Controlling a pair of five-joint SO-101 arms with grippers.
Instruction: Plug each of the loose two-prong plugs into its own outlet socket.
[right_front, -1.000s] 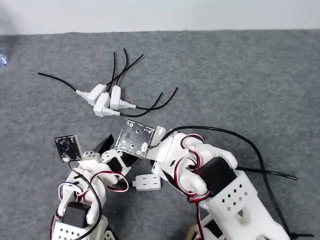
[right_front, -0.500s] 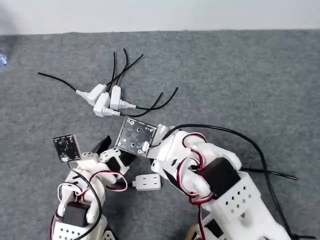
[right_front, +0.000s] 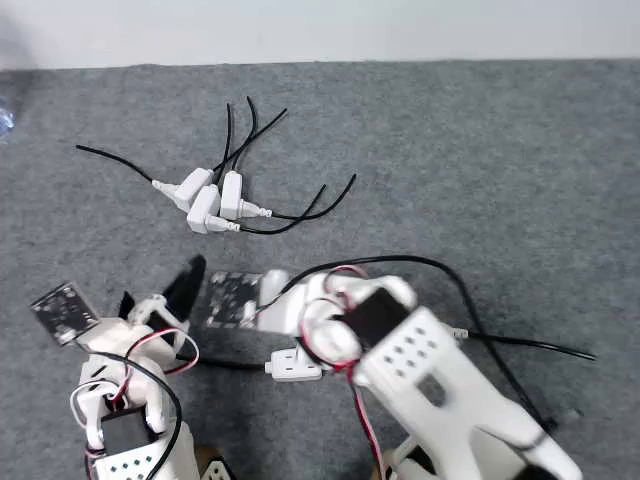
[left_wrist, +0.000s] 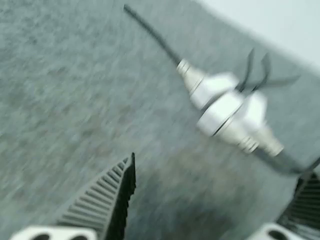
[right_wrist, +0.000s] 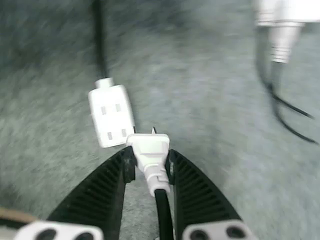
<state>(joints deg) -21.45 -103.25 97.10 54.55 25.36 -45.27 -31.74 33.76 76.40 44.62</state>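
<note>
One plug (right_wrist: 148, 150) held, prongs just beside the socket (right_wrist: 111, 116).
It's clamped in right pincer (right_wrist: 149, 156); left pincer (left_wrist: 215, 175) gapes, empty.

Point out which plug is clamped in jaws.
The plug in the right gripper, beside the outlet socket; the other plugs lie clustered farther off.

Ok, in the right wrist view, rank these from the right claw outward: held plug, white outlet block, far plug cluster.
1. held plug, clamped in the right claw.
2. white outlet block, lying just past the plug's prongs.
3. plug cluster, farthest, well beyond the outlet block.
</note>
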